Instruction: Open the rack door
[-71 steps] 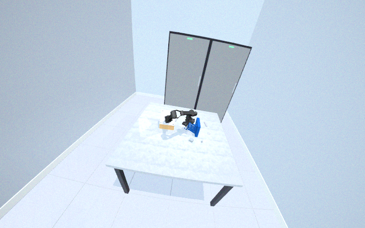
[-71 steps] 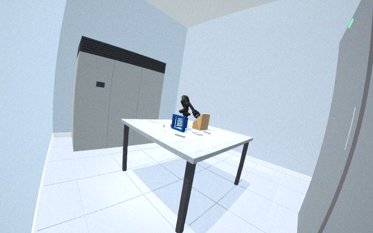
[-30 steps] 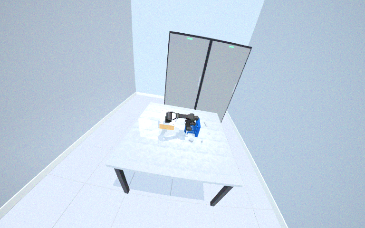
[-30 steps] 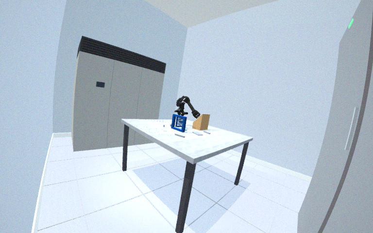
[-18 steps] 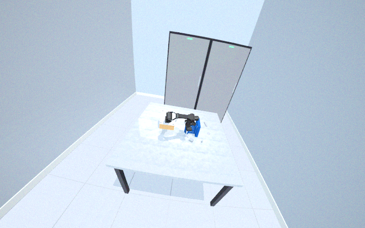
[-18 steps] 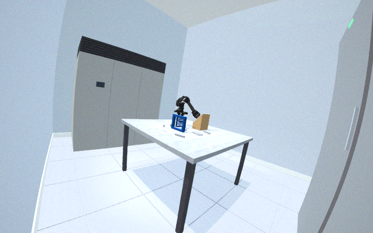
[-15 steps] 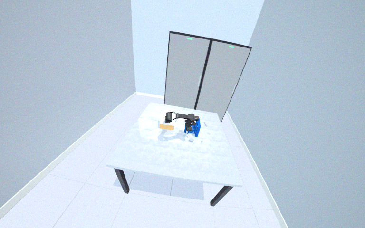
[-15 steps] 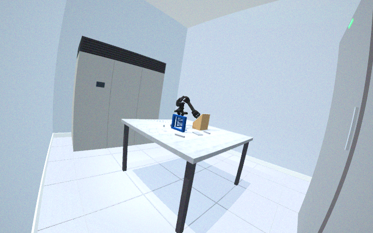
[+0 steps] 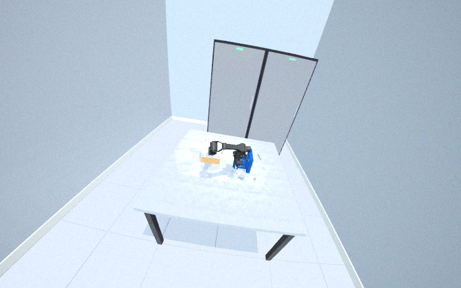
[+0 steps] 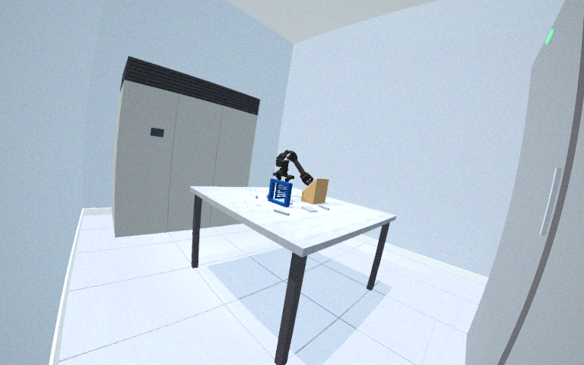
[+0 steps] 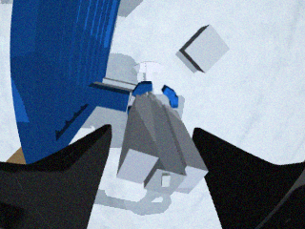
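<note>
My gripper [image 11: 152, 132] is open, with its dark fingertips on either side of the grey upright handle [image 11: 164, 143]. The wrist view looks down along the handle, and a clear gap shows only between it and the left fingertip. Small blue clips [image 11: 171, 95] lie near its far end. The blue slatted part [image 11: 62, 57] of the rack fills the left of the wrist view. The blue rack [image 9: 250, 162] [image 10: 287, 196] stands upright on the table in the top and exterior views. The arm partly covers it in the top view. I cannot tell the door's exact angle or the handle's exact turn.
A wooden box [image 9: 210, 160] [image 10: 318, 192] stands beside the arm. A grey block [image 11: 206, 49] lies to the right beyond the handle. A flat grey bar [image 10: 281, 212] and a pale plate [image 10: 309, 209] lie on the table [image 9: 217, 203] [image 10: 344, 228].
</note>
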